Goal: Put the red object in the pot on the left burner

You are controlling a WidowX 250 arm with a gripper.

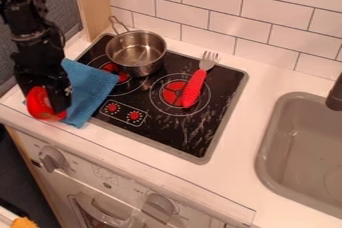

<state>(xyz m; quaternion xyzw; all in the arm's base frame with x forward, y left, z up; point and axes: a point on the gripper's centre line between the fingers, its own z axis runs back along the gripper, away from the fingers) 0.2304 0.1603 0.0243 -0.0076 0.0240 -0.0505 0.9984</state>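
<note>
Your black gripper is at the rounded red object, on the folded blue cloth; whether it has a hold, you can't tell. Make sure of the grip, then lift straight up so the cloth doesn't drag. Clear the rim of the shiny metal pot, beyond the cloth from your gripper, and centre before lowering.

Your robot's black arm comes in at the upper left corner of the camera view and runs steeply down along the left side, leaning a little so that its lower part sits farther right. At its bottom, your black end effector hangs pointing down, near the view's left edge, about halfway down.
</note>
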